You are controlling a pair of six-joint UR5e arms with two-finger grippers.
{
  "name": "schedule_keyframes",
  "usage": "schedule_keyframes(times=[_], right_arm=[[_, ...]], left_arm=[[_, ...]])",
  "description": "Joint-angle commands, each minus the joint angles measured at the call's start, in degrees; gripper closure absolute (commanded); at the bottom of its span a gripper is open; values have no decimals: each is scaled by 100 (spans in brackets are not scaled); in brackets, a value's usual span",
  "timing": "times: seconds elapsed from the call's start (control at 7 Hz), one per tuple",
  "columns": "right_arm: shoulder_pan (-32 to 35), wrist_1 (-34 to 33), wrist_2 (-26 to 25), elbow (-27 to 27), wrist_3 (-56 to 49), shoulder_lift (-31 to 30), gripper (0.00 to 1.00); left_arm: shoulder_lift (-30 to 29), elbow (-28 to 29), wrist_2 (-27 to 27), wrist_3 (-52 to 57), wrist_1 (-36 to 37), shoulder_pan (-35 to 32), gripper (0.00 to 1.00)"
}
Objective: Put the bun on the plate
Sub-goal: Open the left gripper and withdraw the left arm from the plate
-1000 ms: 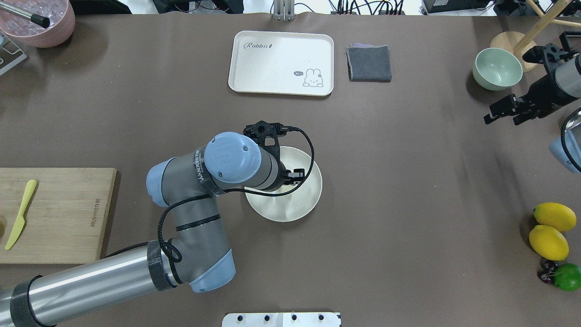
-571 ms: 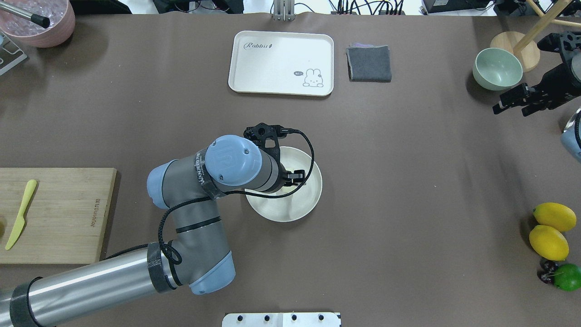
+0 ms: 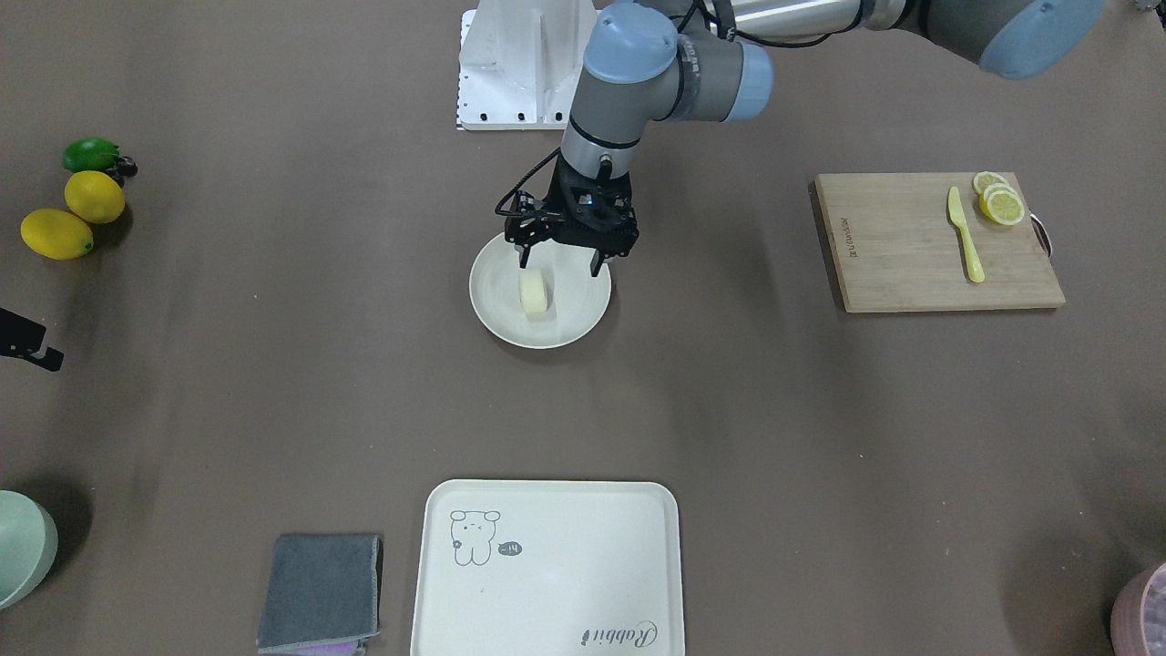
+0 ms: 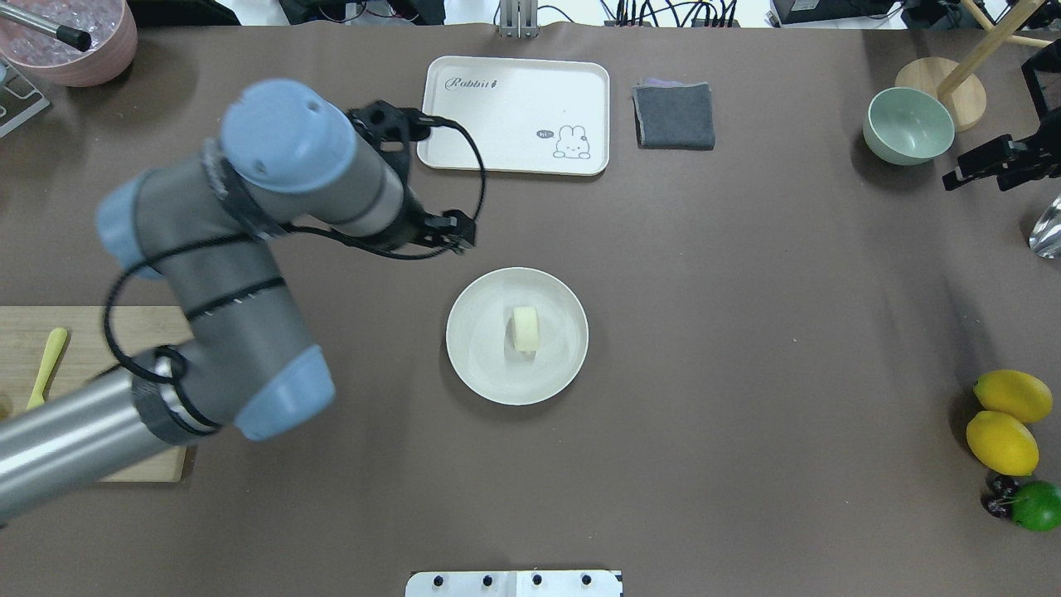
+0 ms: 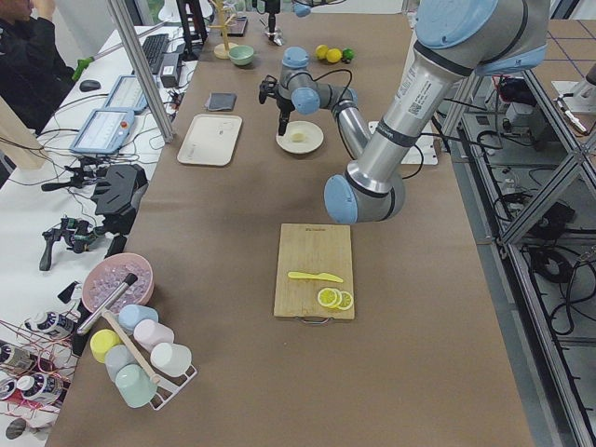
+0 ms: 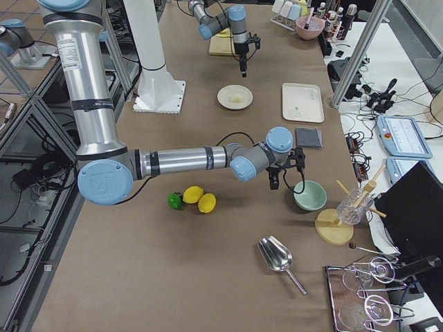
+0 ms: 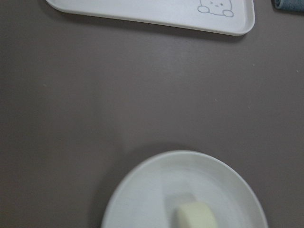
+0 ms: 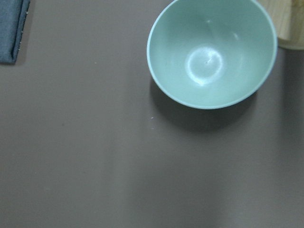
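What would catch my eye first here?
A big grey-and-blue arm looms over the table's middle, its open left gripper hanging over a round plate. A small pale bun lies alone near the plate's centre; two bright lemons sit far off on the robot's right.

Smooth, matt bun (image 4: 525,328); smooth, faintly glossy plate (image 4: 477,365); matt brown tabletop (image 4: 746,332); wooden cutting board (image 3: 911,264).

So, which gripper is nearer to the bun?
Left. The left gripper hovers above the plate's edge, close to the bun; the right gripper is far off, by the green bowl.
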Motion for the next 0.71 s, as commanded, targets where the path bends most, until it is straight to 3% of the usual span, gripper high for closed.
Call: schedule_keyframes(times=[0.0,0.29,0.43,0.57], right_arm=[[656,-942,-118,-62,-1674,-10,0],[992,-1307,-179,-114,-2419,-150,0],[1045,-1308,-267,-106,-2525,-212,0],[1054,-1299,-277,-97,-2587,-290,0]], left_arm=[[1420,-481,-1347,2298,343,-1573,3],[2765,-622,-1467,3928,316,-2508,2],[3198,-561,-1450,4553,255,-2956,2],[3263,-387,-1476,4985,255,-3543,2]])
